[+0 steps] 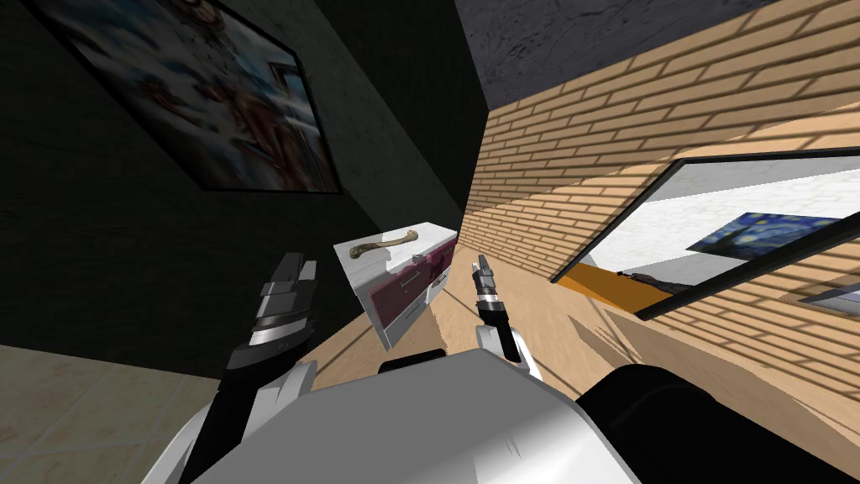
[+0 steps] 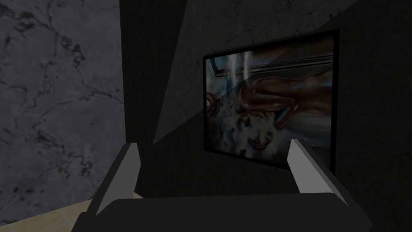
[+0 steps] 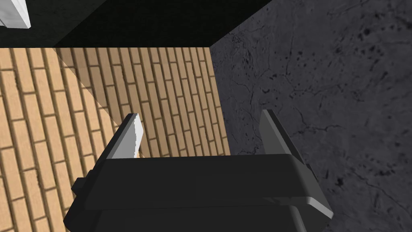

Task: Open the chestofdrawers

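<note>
Chest (image 1: 401, 294) stands far ahead, near the corner. Left gripper (image 1: 296, 264) is near-left of it, right gripper (image 1: 480, 264) near-right. Both have fingers spread, holding nothing.

The chest of drawers (image 1: 403, 290) stood in the corner where the dark wall (image 1: 126, 286) met the brick wall (image 1: 571, 143). Its maroon drawer fronts faced a bare strip of wooden floor (image 1: 453, 323) running along the brick wall. The right gripper (image 1: 479, 265) hung over that strip near the fronts, and nothing stood between it and them. The left gripper (image 1: 296, 262) hung off the chest's white end, hemmed by the dark wall. On both grippers the 2 fingers stood apart with nothing between them. A bone-shaped object (image 1: 385, 244) took up part of the chest's top.
</note>
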You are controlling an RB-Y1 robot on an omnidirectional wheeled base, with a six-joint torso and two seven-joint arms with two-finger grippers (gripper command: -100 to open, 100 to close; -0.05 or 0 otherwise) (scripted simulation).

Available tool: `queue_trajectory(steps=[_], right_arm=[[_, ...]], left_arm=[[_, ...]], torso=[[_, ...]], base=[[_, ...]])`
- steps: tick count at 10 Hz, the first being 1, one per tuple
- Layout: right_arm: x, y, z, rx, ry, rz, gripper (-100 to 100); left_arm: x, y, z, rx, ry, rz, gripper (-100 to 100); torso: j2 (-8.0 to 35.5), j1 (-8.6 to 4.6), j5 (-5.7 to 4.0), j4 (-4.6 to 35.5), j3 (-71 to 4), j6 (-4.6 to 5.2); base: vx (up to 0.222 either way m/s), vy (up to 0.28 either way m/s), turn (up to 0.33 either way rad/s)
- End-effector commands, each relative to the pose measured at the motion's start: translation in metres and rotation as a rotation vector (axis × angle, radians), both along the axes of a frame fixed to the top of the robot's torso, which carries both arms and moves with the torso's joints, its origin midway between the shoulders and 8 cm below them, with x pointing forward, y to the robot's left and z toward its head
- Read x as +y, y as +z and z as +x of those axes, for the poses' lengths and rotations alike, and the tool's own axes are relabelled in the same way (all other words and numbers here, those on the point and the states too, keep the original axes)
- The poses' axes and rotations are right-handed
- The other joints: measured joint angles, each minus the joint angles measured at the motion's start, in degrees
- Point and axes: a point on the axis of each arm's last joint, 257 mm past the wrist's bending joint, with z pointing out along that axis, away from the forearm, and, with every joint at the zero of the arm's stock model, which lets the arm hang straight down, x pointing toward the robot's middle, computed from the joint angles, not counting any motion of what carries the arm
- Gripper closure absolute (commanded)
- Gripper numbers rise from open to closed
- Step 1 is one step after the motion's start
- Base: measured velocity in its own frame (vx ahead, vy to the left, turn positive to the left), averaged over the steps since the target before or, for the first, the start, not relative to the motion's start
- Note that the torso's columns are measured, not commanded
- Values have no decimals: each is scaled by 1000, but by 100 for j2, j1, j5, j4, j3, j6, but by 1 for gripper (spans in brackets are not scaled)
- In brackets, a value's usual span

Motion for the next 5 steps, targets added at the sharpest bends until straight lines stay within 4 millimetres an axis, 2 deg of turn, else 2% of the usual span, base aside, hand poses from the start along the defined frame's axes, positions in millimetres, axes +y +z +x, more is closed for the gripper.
queue_trajectory(steps=[1, 5], right_arm=[[0, 0, 0, 0, 0, 0, 0], [0, 0, 0, 0, 0, 0, 0]], left_arm=[[0, 0, 0, 0, 0, 0, 0], [0, 0, 0, 0, 0, 0, 0]], torso=[[232, 0, 0, 235, -467, 0], [1845, 0, 0, 1846, -3692, 0]], base=[[0, 0, 0], [0, 0, 0]])
